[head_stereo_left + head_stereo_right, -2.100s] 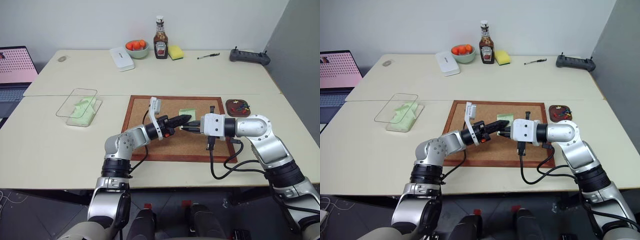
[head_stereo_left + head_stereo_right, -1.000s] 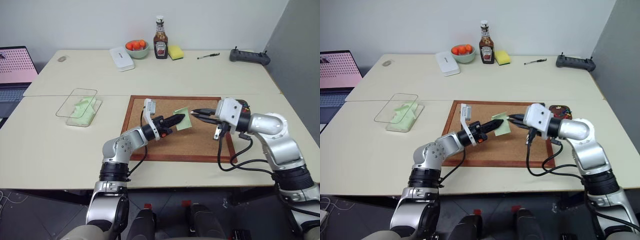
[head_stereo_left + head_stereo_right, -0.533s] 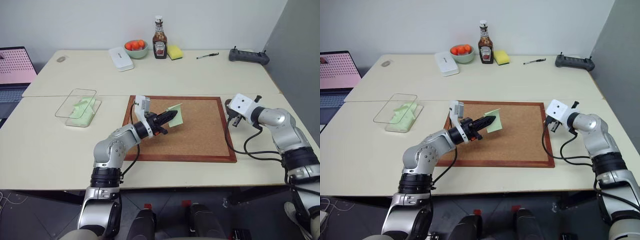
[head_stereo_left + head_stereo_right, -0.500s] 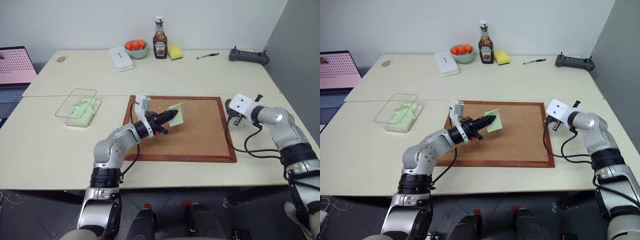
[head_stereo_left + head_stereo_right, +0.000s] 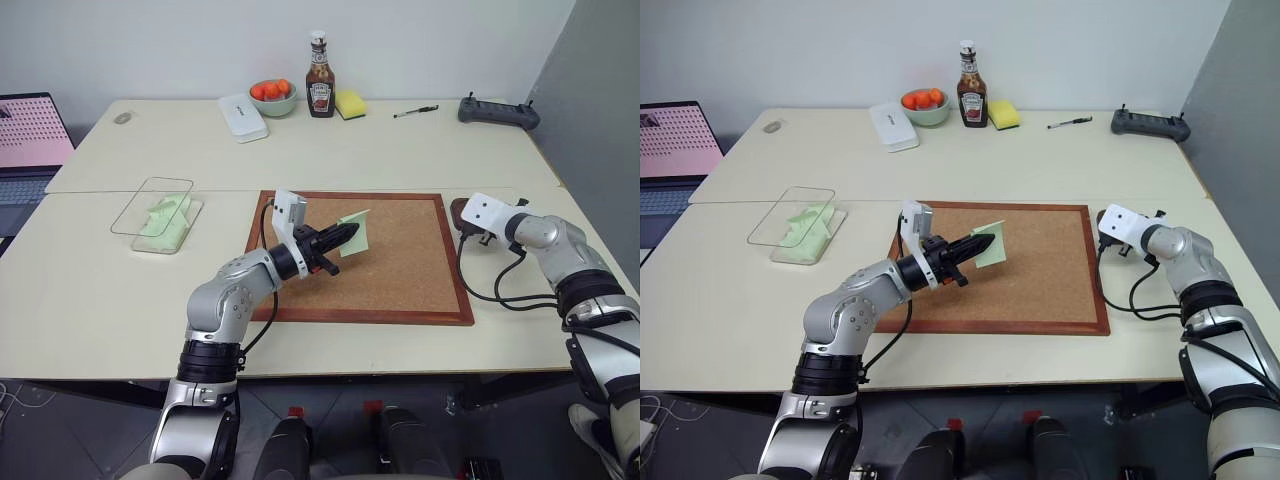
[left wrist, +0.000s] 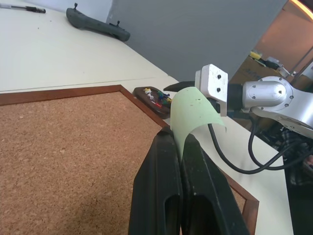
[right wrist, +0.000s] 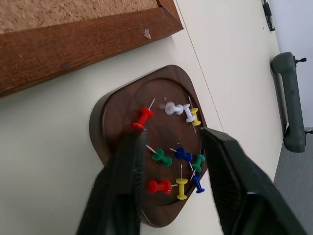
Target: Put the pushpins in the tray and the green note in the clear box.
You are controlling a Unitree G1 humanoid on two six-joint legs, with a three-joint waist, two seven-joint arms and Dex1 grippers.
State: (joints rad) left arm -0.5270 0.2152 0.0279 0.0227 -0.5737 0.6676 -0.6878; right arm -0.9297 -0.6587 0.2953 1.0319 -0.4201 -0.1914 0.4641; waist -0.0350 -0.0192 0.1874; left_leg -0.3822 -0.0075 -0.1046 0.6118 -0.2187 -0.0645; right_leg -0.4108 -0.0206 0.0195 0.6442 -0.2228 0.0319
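Currently, head view: left hand (image 5: pixel 348 234) pinches the note (image 5: pixel 354 230) above the cork board (image 5: pixel 400 290); box (image 5: pixel 158 214) sits well apart on the worktop. Right wrist view: right hand (image 7: pixel 168 142) is parted over the tray (image 7: pixel 105 125), pins (image 7: pixel 173 154) lying inside. Pins look done; next, carry the note over to the box.

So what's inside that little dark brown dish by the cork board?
The small dark reddish-brown dish holds loose plastic-headed pushpins: red, green, blue, yellow and white. The right tool's two black fingers, spread apart, cover parts of the dish's rim, so anything there is hidden.
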